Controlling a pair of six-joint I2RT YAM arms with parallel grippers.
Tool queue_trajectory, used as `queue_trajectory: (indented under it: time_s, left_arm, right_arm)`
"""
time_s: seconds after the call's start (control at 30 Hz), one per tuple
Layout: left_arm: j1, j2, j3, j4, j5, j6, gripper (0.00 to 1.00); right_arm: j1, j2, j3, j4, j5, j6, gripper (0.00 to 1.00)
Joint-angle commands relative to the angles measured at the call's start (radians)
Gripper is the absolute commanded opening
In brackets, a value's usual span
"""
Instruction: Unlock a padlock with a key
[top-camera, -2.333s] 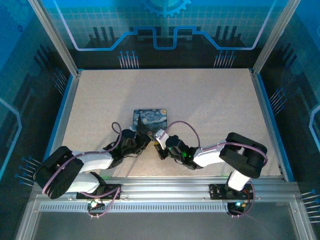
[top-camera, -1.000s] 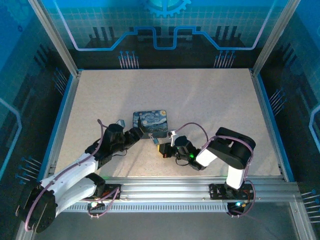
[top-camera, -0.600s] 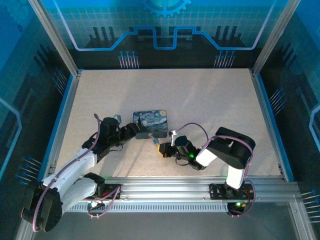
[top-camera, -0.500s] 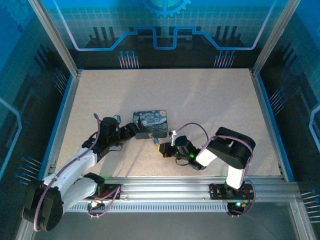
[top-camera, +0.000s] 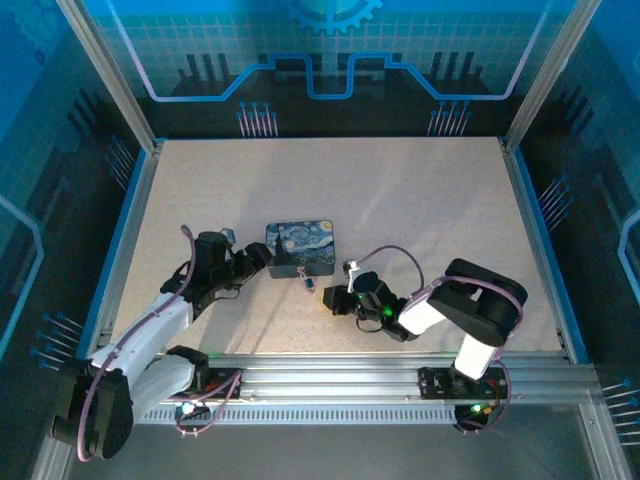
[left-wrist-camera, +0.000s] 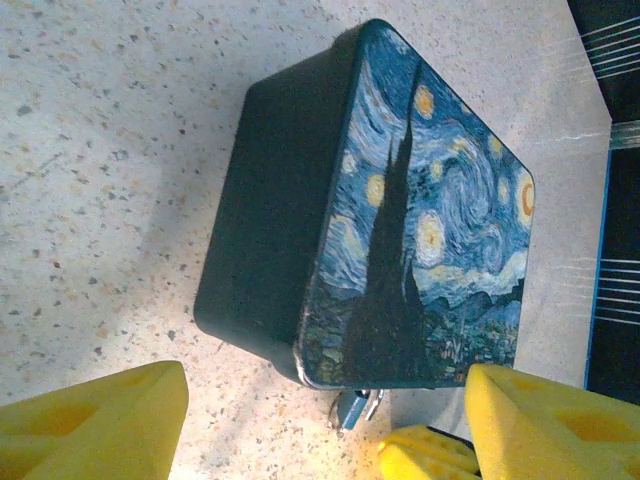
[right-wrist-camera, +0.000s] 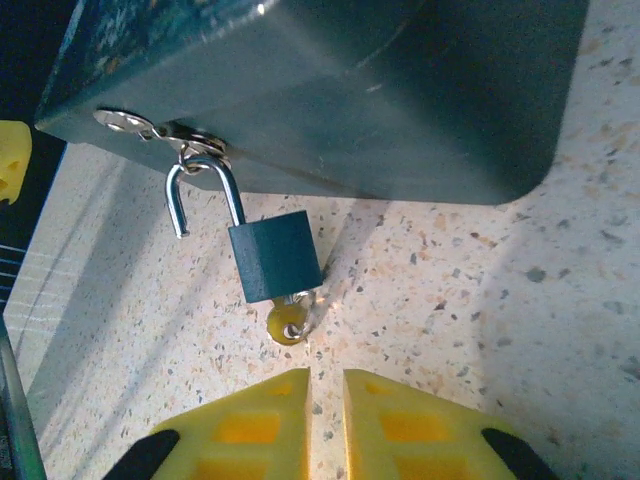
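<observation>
- Padlock (right-wrist-camera: 275, 255) hangs from the hasp on the near side of the painted box (right-wrist-camera: 400, 90). Its shackle is swung open, with one end free.
- Key (right-wrist-camera: 288, 320), yellowish at the head, sticks out of the lock's bottom.
- Right gripper (right-wrist-camera: 326, 395) has its fingers nearly together with a thin gap. It holds nothing, and the tips are just short of the key.
- Left gripper (left-wrist-camera: 325, 405) is spread wide and empty, just left of the box.
</observation>
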Motion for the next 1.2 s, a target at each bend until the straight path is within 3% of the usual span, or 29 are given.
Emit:
queue_trajectory:
  time_s: [0.0,0.23,0.53,1.17]
  left_arm:
    - [0.024,0.016,0.02,-0.012,0.043,0.044,0.75]
    - [0.042,0.08,0.047,0.017,0.09,0.083,0.86]
    - [0.047,0.226,0.095,0.071,0.146,0.121,0.88]
    - [0.036,0.269,0.025,0.074,0.154,0.135,0.7]
  right_arm:
    - [-0.015,-0.058,-0.012,-0.067,0.042,-0.044,0.18]
    - [-0.048,-0.114,0.017,-0.053,-0.08,-0.118,0.28]
    - [-0.073,-0.074,0.082,-0.025,-0.155,-0.096,0.38]
    - [-0.165,0.021,0.199,-0.072,-0.263,-0.208,0.41]
